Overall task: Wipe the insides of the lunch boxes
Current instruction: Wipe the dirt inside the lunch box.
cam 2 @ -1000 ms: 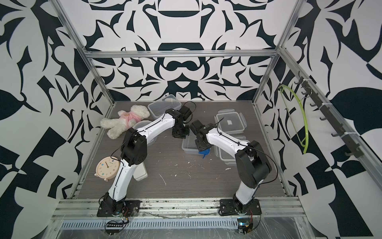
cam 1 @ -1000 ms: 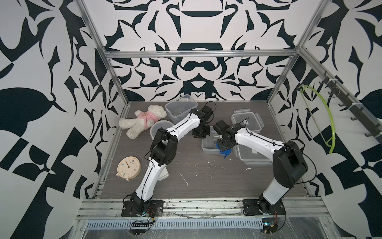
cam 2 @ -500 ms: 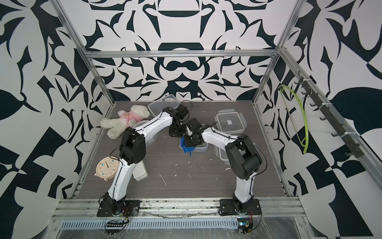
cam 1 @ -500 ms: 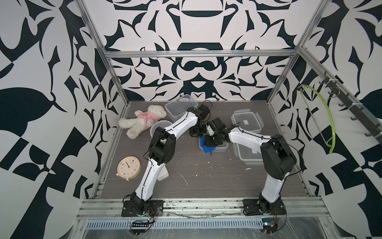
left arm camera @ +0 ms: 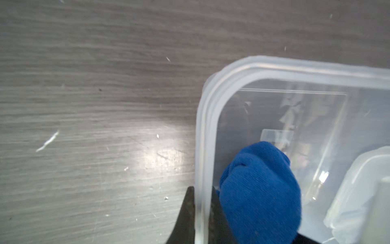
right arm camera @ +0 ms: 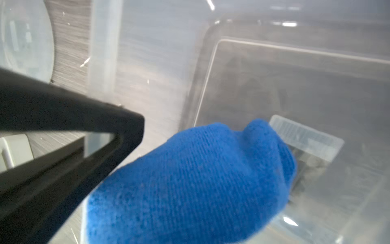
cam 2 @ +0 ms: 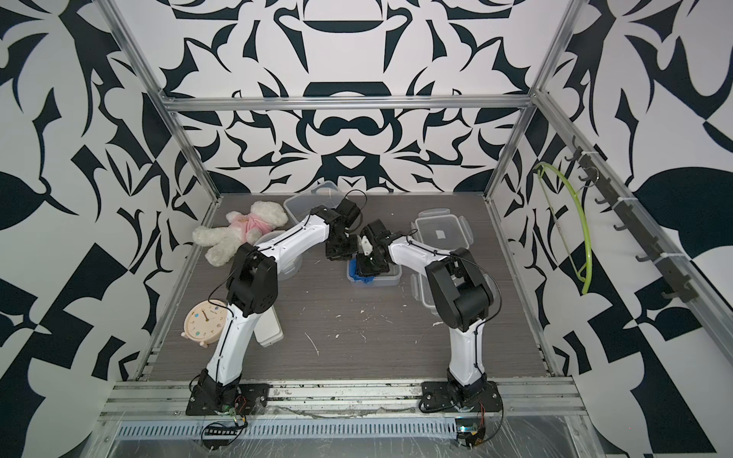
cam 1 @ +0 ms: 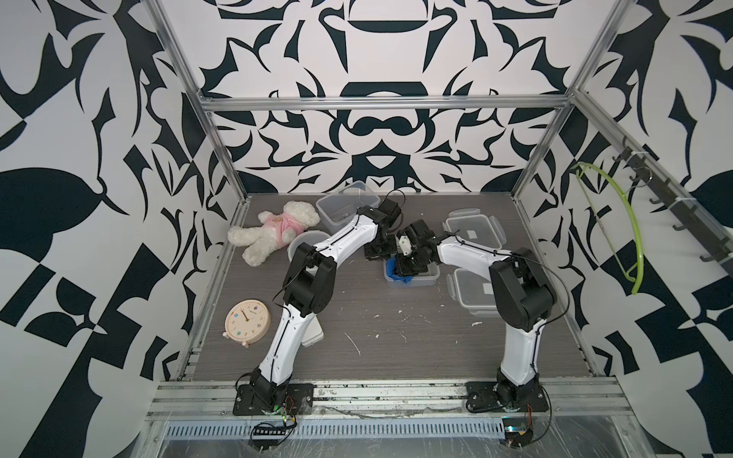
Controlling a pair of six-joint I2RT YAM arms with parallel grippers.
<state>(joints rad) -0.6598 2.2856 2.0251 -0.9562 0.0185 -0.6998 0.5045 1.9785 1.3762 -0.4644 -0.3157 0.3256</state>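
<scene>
An open clear rectangular lunch box (cam 1: 426,274) (cam 2: 390,273) stands mid-table. My left gripper (cam 1: 378,255) (left arm camera: 203,191) is shut on its left wall, one black finger (left arm camera: 187,213) outside and one inside. My right gripper (cam 1: 408,265) (cam 2: 371,265) reaches down into the box, shut on a blue cloth (cam 1: 396,273) (right arm camera: 200,179) that covers its fingers. The cloth (left arm camera: 261,190) presses into the box's left end. A second rectangular lunch box (cam 1: 345,206) sits at the back. A round one (cam 1: 298,246) is partly hidden behind my left arm.
Two clip lids (cam 1: 474,234) (cam 1: 474,295) lie right of the box. A teddy (cam 1: 277,232), a clock (cam 1: 248,319) and a white case (cam 1: 314,337) are on the left. A green hanger (cam 1: 624,230) hangs on the right wall. White crumbs dot the front.
My right gripper has swept the blue cloth from the box's right end to its left end. The left gripper has kept its hold on the wall.
</scene>
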